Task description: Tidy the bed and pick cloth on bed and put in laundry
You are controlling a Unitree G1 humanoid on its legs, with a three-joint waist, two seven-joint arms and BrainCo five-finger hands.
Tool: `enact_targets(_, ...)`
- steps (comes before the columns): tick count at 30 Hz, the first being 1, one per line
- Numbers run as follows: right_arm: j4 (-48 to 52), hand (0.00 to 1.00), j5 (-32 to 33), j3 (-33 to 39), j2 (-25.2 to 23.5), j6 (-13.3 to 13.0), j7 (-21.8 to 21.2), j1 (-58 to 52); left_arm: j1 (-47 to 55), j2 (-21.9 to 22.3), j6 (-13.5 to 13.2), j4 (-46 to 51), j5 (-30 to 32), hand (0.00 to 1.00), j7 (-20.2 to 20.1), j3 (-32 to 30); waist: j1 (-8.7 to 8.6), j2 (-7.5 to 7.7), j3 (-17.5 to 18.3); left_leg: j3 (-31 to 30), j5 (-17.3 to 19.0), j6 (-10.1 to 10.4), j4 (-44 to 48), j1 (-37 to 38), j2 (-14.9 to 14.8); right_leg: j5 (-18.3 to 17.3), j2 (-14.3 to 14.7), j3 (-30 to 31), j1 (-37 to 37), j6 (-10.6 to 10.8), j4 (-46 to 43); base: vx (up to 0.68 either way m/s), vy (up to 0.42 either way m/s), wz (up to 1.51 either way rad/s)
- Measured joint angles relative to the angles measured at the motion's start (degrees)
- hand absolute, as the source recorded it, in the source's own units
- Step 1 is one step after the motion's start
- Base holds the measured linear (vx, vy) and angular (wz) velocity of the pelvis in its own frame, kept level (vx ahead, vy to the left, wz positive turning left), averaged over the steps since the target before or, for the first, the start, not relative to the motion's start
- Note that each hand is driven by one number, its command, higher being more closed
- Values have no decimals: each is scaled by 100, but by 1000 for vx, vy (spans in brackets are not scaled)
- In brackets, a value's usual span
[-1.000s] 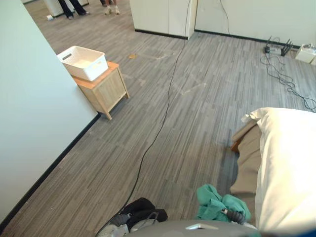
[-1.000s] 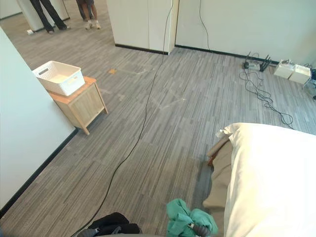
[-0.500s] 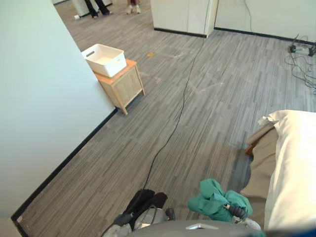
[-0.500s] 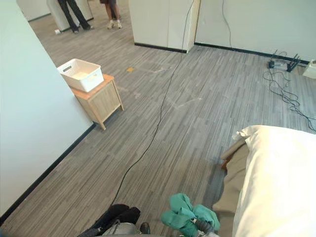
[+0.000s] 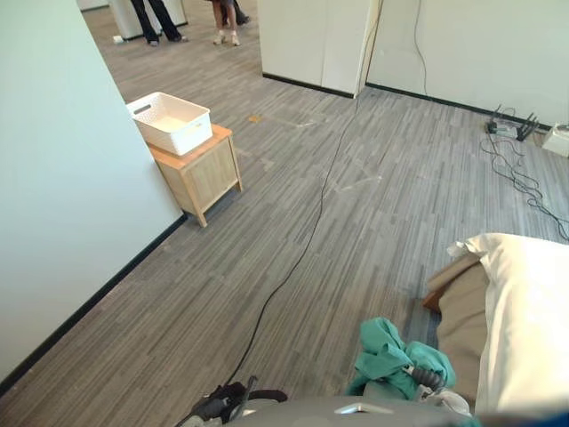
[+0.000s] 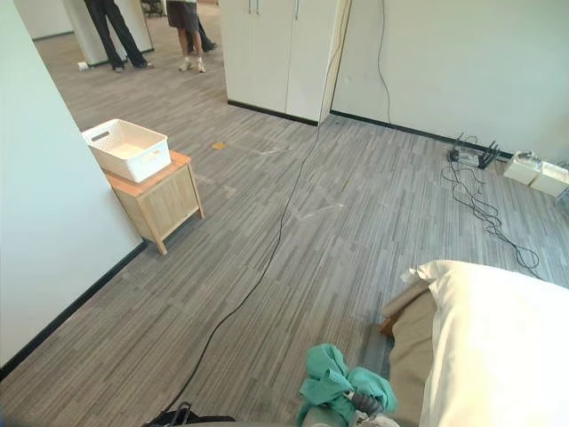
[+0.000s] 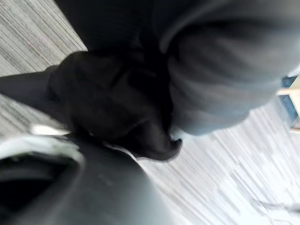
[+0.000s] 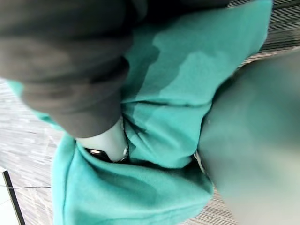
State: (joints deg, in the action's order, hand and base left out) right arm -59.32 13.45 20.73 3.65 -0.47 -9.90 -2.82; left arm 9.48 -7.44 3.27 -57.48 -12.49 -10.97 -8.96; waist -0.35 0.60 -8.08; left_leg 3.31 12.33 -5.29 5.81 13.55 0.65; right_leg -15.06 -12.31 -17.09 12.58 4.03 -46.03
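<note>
Left eye view: grey floor (image 5: 356, 222) stretches ahead of the right hand (image 8: 105, 143), w/ room to walk. Bed (image 5: 524, 311), white cover on top, sits just beside that hand on its outer side, so the pickup there looks done. Wooden side table (image 5: 200, 169) stands well ahead and off to the hand's left, against the wall. White basket (image 5: 169, 122) sits on top of it, prob. the laundry target, raised for an easy drop. Green cloth (image 5: 387, 356) is bunched in the right hand, fingers clamped round it and held close to the body for carrying. Left hand (image 5: 220, 407) hangs low; it's closed on a black cloth.
</note>
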Motion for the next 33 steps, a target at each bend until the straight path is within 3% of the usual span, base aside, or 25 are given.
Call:
enact_targets(2,-2,100,96,17,41,7,-2,16,-217,90,94,0,20,100,-3,3,-76,-168,-118,-187,28,51,-55,160,-298,119,357,-97,84,-85,1177,432,-172,70)
enact_targets(3,-3,100,113,20,40,9,-4,12,-349,174,106,0,67,100,-18,-9,-74,-180,-156,-261,26,56,-74,250,-403,488,466,-100,120,-82,2103,454,-219,68)
enact_targets(4,-3,100,118,25,25,11,-10,15,-369,182,105,-2,80,100,-21,-10,-68,-131,-186,-263,54,105,-76,349,-428,865,460,-53,107,-34,2780,572,-301,66)
enact_targets(6,-4,100,108,125,-38,12,-47,-75,-388,200,63,0,73,100,-9,-62,-84,40,-254,-282,342,534,-87,657,-442,1642,355,268,43,49,3730,564,-354,49)
enact_targets(7,-15,100,100,149,-33,9,-48,-57,-435,250,34,-44,88,100,29,-133,-106,-78,-341,-333,565,685,-69,862,-600,1879,459,179,18,-351,3364,488,-354,25)
enact_targets(8,-19,100,98,264,-18,-2,-26,29,-454,356,4,-119,101,100,23,-132,-101,-278,-389,-375,580,738,60,905,-806,1373,571,118,164,-420,2774,369,-282,11)
enact_targets(11,-25,100,81,330,1,0,7,80,-440,389,-17,-130,81,100,25,-251,-139,-304,-395,-386,284,874,812,732,-980,529,631,51,276,-564,1932,468,-347,1)
enact_targets(13,-81,100,16,296,72,4,6,85,-416,402,-34,-129,71,100,22,-261,-125,-382,-327,-435,42,1002,1659,351,-1087,335,774,34,148,-594,1968,415,-298,-2)
enact_targets(15,-142,100,-127,71,176,3,-9,96,-414,446,-232,-122,64,100,16,-295,-184,-511,-370,-708,-728,1291,3725,-689,-1277,271,998,-80,-364,-648,2475,425,-225,15)
enact_targets(16,-174,100,-139,9,233,-5,-11,63,-412,457,-379,-15,63,100,4,-325,-169,-566,-415,-644,-559,1181,4931,-1228,-1379,249,1160,-97,-808,-712,2839,498,-156,11)
enact_targets(18,-255,100,-137,-145,263,-11,-4,58,-407,445,-520,76,8,100,-3,-446,-69,-525,-475,-473,-247,1105,5665,-1762,-1250,213,1219,-78,-1453,-823,3262,438,-115,-11)
enact_targets(20,-330,100,-130,-164,280,-65,-2,105,-372,498,-600,179,-124,100,-43,-449,78,-509,-489,-164,50,981,5393,-2179,-1040,273,1209,41,-1875,-809,3576,307,-53,-40)
enact_targets(22,-335,100,-127,-117,267,-208,24,236,-339,529,-683,221,-368,100,-191,-451,164,-463,-531,375,278,879,3651,-2358,-721,287,1078,163,-2314,-770,3865,382,38,-44)
enact_targets(23,-332,100,-127,-97,222,-292,28,264,-327,529,-708,222,-451,100,-235,-450,162,-430,-545,525,229,864,2924,-2338,-587,253,1002,161,-2423,-712,3927,423,97,-10)
enact_targets(24,-250,100,-123,-50,204,-467,22,269,-332,555,-762,227,-525,100,-307,-435,134,-402,-538,781,-220,836,1446,-2224,-359,193,893,114,-2601,-592,4057,436,120,4)
enact_targets(25,-181,100,-116,-21,207,-605,18,258,-344,583,-787,228,-609,100,-380,-383,124,-422,-524,914,-926,732,561,-2148,-264,135,874,85,-2754,-460,4167,451,135,3)
enact_targets(26,-137,100,-111,0,196,-711,13,229,-330,596,-823,227,-689,100,-433,-318,167,-409,-517,1029,-1552,483,209,-2045,-212,97,838,84,-2928,-346,4262,472,150,24)
enact_targets(28,-3,100,-66,-10,62,-933,-18,264,-423,482,-896,274,-845,100,-553,-136,160,-215,-352,969,-1538,81,9,-1986,135,272,585,-35,-2949,10,4353,571,170,41)
enact_targets(31,129,100,-59,-57,21,-1024,9,387,-496,403,-923,281,-905,100,-663,60,334,-114,-333,1059,-1379,-156,126,-1903,237,611,477,68,-3050,255,4311,391,92,19)
enact_targets(33,289,100,-30,-106,-41,-1058,88,461,-441,379,-1007,293,-1018,100,-678,261,413,-113,-320,1095,-1298,-144,127,-1602,268,824,405,250,-3108,302,3912,332,57,7)
